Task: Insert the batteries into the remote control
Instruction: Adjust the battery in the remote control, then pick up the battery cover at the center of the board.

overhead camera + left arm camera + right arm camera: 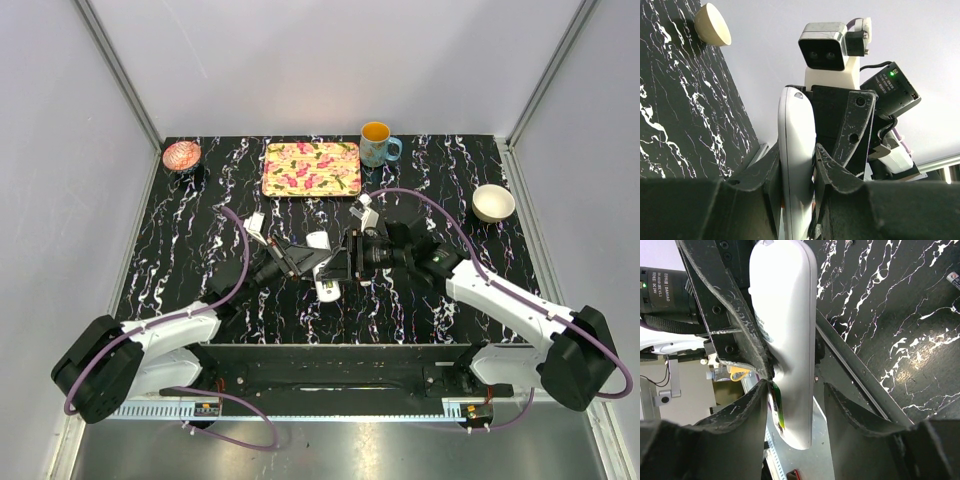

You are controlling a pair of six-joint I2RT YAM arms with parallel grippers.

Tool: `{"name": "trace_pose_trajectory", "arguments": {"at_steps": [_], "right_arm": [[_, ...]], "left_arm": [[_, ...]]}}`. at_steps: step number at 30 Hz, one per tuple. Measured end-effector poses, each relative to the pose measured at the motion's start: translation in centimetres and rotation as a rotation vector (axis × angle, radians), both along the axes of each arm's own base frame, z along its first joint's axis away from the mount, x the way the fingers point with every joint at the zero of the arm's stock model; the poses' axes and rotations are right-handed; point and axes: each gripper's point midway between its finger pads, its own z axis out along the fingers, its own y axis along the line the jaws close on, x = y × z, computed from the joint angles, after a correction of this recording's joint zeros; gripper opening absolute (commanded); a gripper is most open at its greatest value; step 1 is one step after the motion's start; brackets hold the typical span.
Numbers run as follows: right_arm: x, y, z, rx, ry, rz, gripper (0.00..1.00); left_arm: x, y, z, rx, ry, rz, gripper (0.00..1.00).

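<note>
— White plastic in the centre of the overhead view: is that the remote control (325, 268)?
— Yes. It sits over the middle of the black marbled table (180, 250), between the two arms. Its long axis runs nearly top to bottom of the frame, and the upper end leans slightly left.
— Who has it?
— The left gripper (797, 167) is pinched on its lower part. In that wrist view the remote stands upright in frame, rounded end at the top.
— And the right gripper (796, 390)?
— Spread, with one finger on each side of the remote. The finger at frame right stands clear of it. The finger at frame left is close against a greenish battery (776, 407), which lies along the remote's edge, parallel to it.
— Any writing?
— A motor housing (667, 287) at the upper left of the right wrist view reads DAMIAO, and its finer print is too small to read. The battery's label is illegible.
</note>
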Motion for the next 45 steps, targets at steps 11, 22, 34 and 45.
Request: {"name": "trace_pose_trajectory", "arguments": {"at_steps": [11, 22, 34, 45], "right_arm": [[0.1, 0.4, 0.2, 0.023, 0.003, 0.010, 0.66], [1.2, -2.5, 4.3, -0.030, -0.139, -0.121, 0.77], [7.3, -9.4, -4.2, -0.574, -0.171, -0.390, 0.73], [7.6, -11.2, -11.9, -0.851, -0.098, -0.289, 0.73]], "left_arm": [[-0.1, 0.1, 0.5, -0.016, -0.007, -0.001, 0.00], [0.4, 1.3, -0.8, 0.080, -0.002, 0.090, 0.00], [1.3, 4.1, -3.3, 0.160, 0.076, 0.247, 0.00], [0.7, 5.5, -5.3, 0.156, 0.088, 0.280, 0.00]]}}
